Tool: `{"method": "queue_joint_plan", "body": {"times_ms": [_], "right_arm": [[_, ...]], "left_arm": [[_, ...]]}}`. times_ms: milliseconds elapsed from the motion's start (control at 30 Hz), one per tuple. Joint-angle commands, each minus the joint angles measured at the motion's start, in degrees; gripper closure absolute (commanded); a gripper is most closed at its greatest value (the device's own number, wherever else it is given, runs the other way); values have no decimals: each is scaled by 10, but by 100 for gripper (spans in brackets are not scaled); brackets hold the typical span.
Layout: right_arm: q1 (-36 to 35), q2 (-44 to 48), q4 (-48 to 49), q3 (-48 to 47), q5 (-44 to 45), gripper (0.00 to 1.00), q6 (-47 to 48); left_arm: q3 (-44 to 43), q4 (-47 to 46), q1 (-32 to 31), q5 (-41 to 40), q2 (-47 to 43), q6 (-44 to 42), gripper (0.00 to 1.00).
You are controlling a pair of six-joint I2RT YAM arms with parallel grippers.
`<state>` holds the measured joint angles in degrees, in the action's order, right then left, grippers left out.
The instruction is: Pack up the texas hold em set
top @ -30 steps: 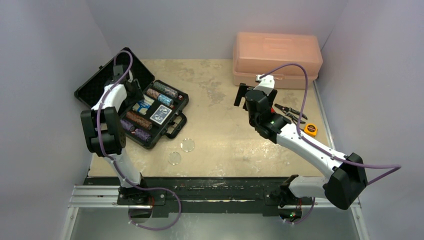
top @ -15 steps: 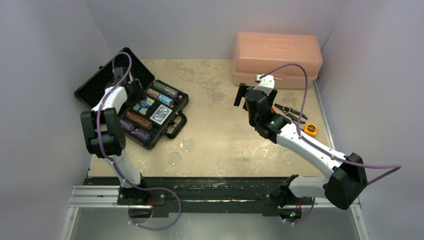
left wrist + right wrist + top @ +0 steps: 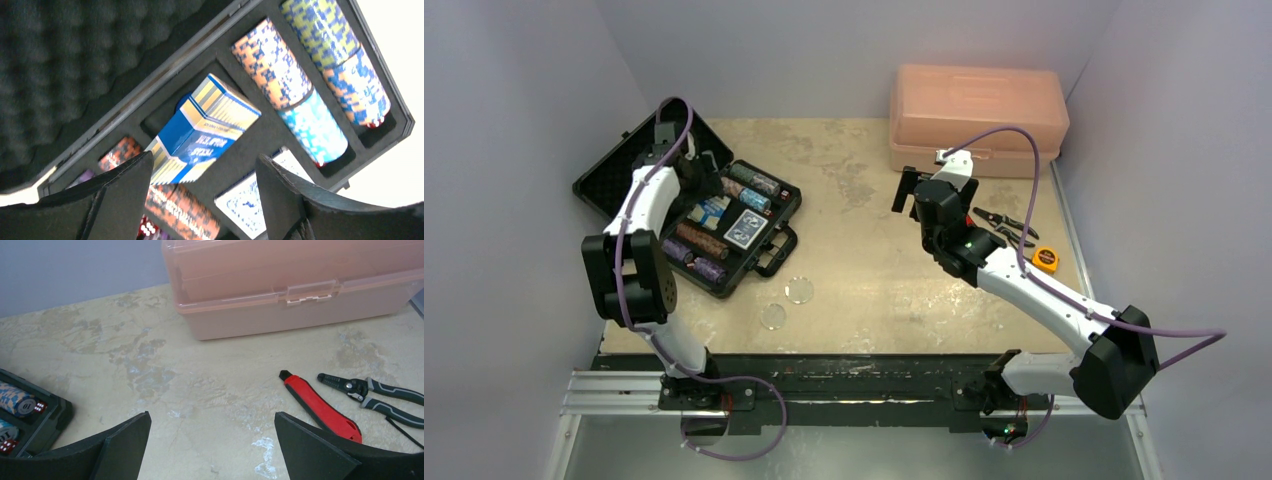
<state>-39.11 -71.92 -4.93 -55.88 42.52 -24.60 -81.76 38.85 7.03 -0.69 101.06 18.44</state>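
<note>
The black poker case point(image 3: 769, 252) lies open at the table's left, its foam lid point(image 3: 614, 170) folded back. It holds rows of chips point(image 3: 287, 82), a blue card box point(image 3: 205, 130) lying askew in its slot and a white-and-blue deck point(image 3: 250, 202). My left gripper point(image 3: 701, 182) hovers open and empty just above the card box, which shows between the fingers in the left wrist view point(image 3: 205, 162). Two clear round discs point(image 3: 800, 289) lie on the table in front of the case. My right gripper point(image 3: 912, 190) is open and empty above bare table, as the right wrist view point(image 3: 212, 420) shows.
A closed pink plastic box point(image 3: 977, 117) stands at the back right. A red utility knife point(image 3: 320, 405), wire strippers point(image 3: 372, 391) and an orange tape measure point(image 3: 1045, 259) lie to the right of my right gripper. Walls enclose the table on three sides.
My left arm has shifted a little, carrying its open gripper slightly right and farther back over the case. The right arm has not moved.
</note>
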Motion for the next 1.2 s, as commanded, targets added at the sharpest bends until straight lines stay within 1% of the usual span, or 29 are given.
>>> {"method": "queue_joint_plan", "body": {"times_ms": [0, 167, 233, 333, 400, 500, 633, 667, 733, 867, 967, 1033, 1100, 1167], "right_arm": [[-4, 6, 23, 1, 17, 1, 3], [-4, 6, 23, 1, 17, 1, 3], [-4, 6, 23, 1, 17, 1, 3], [-4, 6, 23, 1, 17, 1, 3], [-4, 6, 23, 1, 17, 1, 3], [-4, 6, 23, 1, 17, 1, 3], [-4, 5, 23, 1, 19, 1, 4], [-4, 4, 23, 1, 19, 1, 4], [-4, 3, 24, 2, 19, 1, 4], [-5, 3, 23, 2, 19, 1, 4], [-5, 3, 23, 1, 18, 1, 4], [-5, 3, 23, 1, 17, 1, 3], [-5, 5, 22, 1, 17, 1, 3], [-5, 5, 22, 1, 18, 1, 3]], "left_arm": [[-7, 105, -18, -11, -34, 1, 25], [-16, 102, -18, 4, -4, -12, 24], [-21, 98, -18, 28, 14, -19, 25], [-35, 98, -18, 43, 45, -27, 30], [-48, 101, -17, 67, 68, -31, 32], [-70, 109, -18, 102, 99, -35, 32], [-67, 98, -18, 160, 101, -36, 30], [-69, 104, -18, 176, 107, -41, 29], [-85, 134, -19, 185, 120, -49, 29], [-72, 147, -22, 170, 107, -53, 26], [-73, 155, -22, 122, 87, -53, 22], [-90, 170, -22, 89, 81, -57, 19], [-107, 180, -22, 59, 81, -60, 14], [-121, 183, -21, 19, 81, -53, 12]]}}
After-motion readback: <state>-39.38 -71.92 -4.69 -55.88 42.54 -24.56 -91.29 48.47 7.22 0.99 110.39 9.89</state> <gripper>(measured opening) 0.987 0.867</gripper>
